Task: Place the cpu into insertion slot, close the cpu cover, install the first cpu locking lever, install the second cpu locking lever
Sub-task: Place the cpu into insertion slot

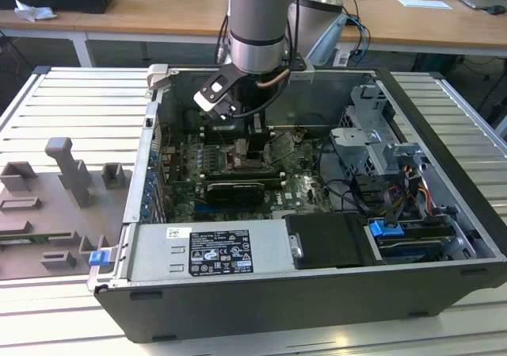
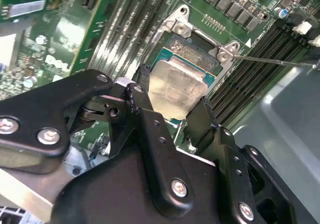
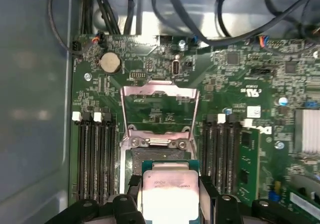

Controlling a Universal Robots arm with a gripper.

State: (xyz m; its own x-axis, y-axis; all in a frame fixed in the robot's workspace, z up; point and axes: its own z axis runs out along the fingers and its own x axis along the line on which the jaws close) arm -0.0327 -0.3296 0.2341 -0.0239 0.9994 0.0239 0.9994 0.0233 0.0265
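Observation:
The cpu (image 2: 176, 87), a pale silvery square chip, is held between my gripper's (image 2: 167, 104) black fingers (image 2: 136, 98). It hovers just over the insertion slot (image 2: 192, 48), partly covering it. In the first wrist view the cpu (image 3: 167, 190) sits between the fingers (image 3: 208, 191), at the near edge of the insertion slot (image 3: 159, 160). The cpu cover (image 3: 160, 92) is a thin silvery frame, swung up and open beyond the slot. A thin metal locking lever (image 2: 272, 60) sticks out sideways from the socket's corner. In the exterior view my gripper (image 1: 252, 148) reaches down into the open computer case.
Long black memory slots (image 3: 95, 154) (image 3: 220, 151) flank the socket on both sides. A black expansion card (image 1: 234, 190) lies just in front of the gripper. A metal drive cage (image 1: 372, 146) and cables (image 1: 396, 197) fill the exterior view's right, and the power supply (image 1: 206, 249) fills the front.

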